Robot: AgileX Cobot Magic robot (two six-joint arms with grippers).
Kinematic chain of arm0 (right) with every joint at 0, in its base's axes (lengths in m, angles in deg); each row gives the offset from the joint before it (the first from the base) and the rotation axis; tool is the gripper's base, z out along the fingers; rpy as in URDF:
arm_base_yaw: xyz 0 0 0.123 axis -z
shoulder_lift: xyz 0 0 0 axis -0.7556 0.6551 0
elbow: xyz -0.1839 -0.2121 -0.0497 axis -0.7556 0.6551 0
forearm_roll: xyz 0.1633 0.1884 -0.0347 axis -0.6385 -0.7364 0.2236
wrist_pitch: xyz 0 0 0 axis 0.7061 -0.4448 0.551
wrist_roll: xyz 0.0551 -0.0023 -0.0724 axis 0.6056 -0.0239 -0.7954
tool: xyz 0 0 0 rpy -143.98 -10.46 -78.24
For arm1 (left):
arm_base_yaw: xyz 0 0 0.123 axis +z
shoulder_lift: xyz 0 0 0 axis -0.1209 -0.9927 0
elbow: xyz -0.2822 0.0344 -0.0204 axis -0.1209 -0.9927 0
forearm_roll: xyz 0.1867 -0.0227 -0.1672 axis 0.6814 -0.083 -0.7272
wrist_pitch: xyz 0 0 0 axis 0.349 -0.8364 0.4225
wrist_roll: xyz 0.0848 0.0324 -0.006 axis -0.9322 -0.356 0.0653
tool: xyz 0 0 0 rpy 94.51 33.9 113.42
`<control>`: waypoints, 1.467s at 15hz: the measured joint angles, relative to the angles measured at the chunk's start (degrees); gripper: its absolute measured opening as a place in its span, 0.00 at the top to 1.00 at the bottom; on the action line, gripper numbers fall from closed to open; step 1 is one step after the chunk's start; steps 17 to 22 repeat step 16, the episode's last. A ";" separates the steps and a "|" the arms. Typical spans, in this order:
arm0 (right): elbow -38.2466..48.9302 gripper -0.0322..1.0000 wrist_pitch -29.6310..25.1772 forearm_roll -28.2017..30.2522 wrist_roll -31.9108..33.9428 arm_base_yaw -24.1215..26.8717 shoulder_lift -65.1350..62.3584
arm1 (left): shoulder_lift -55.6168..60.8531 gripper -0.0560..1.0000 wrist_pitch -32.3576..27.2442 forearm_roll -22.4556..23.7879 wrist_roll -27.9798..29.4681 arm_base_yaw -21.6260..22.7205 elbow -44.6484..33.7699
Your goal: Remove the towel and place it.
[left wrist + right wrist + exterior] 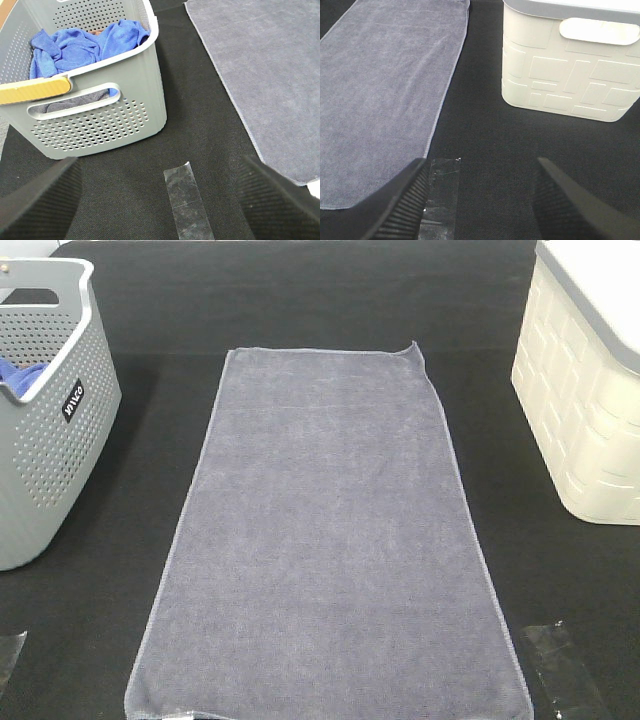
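Black table (330, 310) carries towel (325, 540), grey basket (45, 440), cream basket (585, 410).

Counts on the black tabletop (320, 300): one towel, two baskets, two tape strips, two grippers.

One slate-grey towel (325, 540) lies flat along the middle. Two baskets: one grey perforated basket (45, 430) at the left edge, holding bright blue and grey cloths, and one cream basket (585, 400) at the right edge. Two clear tape strips: one (187, 202) near the front left corner, one (440, 195) near the front right. Two grippers, the left gripper (160, 200) and right gripper (480, 200), each showing two spread fingers with nothing between.
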 joint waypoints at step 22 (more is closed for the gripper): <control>0.00 0.41 0.00 0.00 0.00 0.00 0.00 | 0.00 0.19 0.00 0.00 0.00 0.00 0.00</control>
